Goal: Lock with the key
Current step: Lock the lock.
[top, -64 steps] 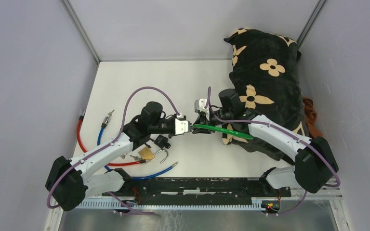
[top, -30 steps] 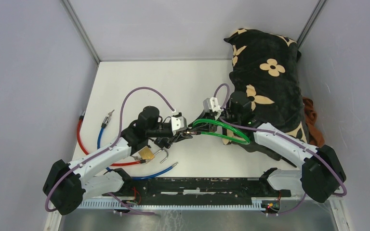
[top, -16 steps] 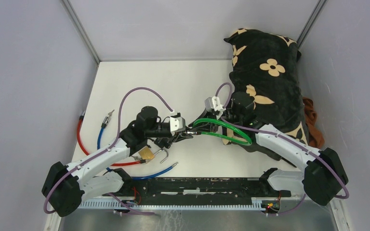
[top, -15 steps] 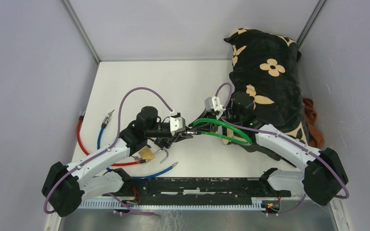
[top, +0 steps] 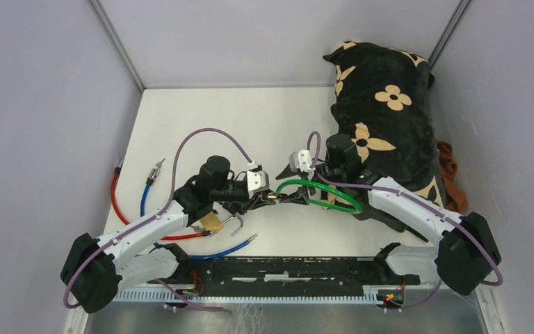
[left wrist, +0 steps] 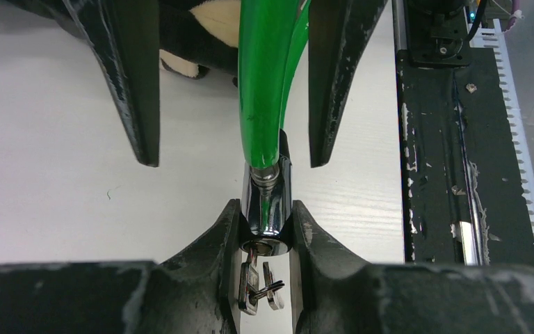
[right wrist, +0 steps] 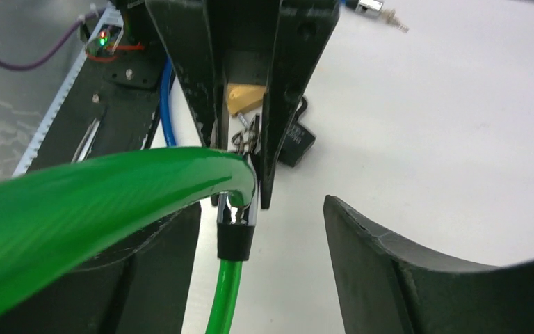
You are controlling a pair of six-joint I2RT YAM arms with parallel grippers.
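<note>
**Left end effector clamps the lock barrel; right end effector stands open around the cable**

The left end effector (left wrist: pixel 266 224) is closed on the chrome lock barrel (left wrist: pixel 267 209) of a glossy green cable lock. Its two black fingers (left wrist: pixel 212 243) press the barrel's sides. Just beneath the barrel's end face, in the gap between those fingers, hangs a small bunch of silver keys (left wrist: pixel 257 287). From the far end of the barrel the green plastic-coated cable (left wrist: pixel 264 83) runs away from this end effector and bends into a loop above the white desk (top: pixel 201 118).

Directly facing it, the right end effector (right wrist: pixel 261 205) is spread wide. Its fingers stand on either side of the cable near the barrel, and neither one touches it.

Behind the left end effector, under its arm, a brass padlock (top: pixel 212 221) with an open steel shackle lies on the desk. A red cable (top: pixel 115 205) and a blue cable (top: pixel 144 198) lie further out on that side. Beyond the right end effector a black cushion with beige flower shapes (top: pixel 389 104) rests against the desk's far right corner.
</note>
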